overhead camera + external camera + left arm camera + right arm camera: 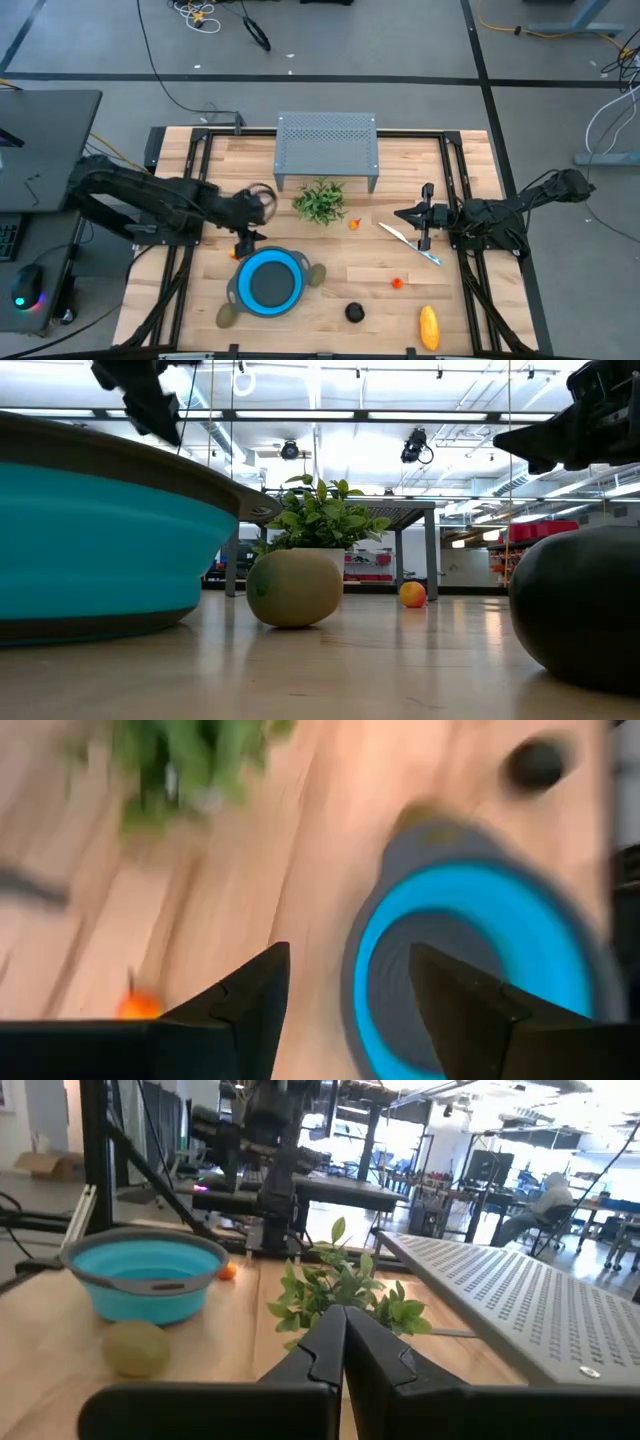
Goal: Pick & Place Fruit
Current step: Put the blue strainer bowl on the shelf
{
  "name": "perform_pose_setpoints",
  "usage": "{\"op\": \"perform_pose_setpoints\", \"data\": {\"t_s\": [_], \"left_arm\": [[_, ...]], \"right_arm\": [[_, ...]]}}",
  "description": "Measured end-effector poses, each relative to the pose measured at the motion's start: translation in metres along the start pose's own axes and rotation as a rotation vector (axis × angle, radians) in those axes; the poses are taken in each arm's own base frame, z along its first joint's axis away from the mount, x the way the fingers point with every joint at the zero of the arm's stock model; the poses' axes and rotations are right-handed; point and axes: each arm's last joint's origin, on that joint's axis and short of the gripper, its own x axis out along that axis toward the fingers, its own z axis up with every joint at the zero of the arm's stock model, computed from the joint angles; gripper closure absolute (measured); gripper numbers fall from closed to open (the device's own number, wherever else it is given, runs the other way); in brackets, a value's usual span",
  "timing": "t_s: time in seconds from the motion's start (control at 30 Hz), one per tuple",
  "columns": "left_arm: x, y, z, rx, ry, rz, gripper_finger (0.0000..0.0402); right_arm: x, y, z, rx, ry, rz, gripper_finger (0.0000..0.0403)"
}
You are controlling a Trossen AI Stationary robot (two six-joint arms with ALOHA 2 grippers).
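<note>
Blue bowl [268, 281] on the wood table [400, 262], fruit scattered round it, left gripper [243, 243] just off its rim.

The left gripper's fingers [250, 1010] stand apart with nothing between them, tips over the bare wood right at the bowl's edge, and a tiny orange piece [238, 251] sits close beside it. One olive-green oval [316, 274] touches the far side of the bowl from that gripper, the other green oval [227, 315] lies near the table's front edge, and the black ball [354, 312] and yellow oblong [429, 327] are well past the bowl. The right gripper [403, 214] waits pinched closed and empty, with the white knife [410, 243] just beside it, a small orange fruit [354, 224] between it and the leafy plant [321, 202], and a tiny red piece [397, 283] nearer the front.
</note>
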Motion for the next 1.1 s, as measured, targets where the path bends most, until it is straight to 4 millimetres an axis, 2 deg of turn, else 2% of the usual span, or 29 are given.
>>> {"op": "perform_pose_setpoints", "data": {"t_s": [0.17, 0.27, 0.67, 0.9, 1.1], "left_arm": [[0.036, -0.015, 0.003, -0.048, 0.201, 0.027, 0.0184], [0.051, -0.019, 0.001, -0.074, 0.260, 0.043, 0.0183], [0.058, -0.026, -0.004, -0.130, 0.248, 0.091, 0.0135], [0.072, -0.017, -0.029, -0.186, 0.321, 0.146, 0.0142], [0.081, -0.016, -0.035, -0.199, 0.310, 0.097, 0.0151]], "right_arm": [[0.000, 0.000, 0.000, -0.033, 0.000, 0.000, 0.0386], [0.000, 0.000, 0.000, -0.047, 0.001, 0.002, 0.0386], [0.000, 0.000, 0.000, -0.110, 0.002, 0.003, 0.0386], [0.000, 0.000, 0.000, -0.111, 0.003, 0.003, 0.0386], [0.000, 0.000, 0.000, -0.111, 0.003, 0.002, 0.0386]]}}
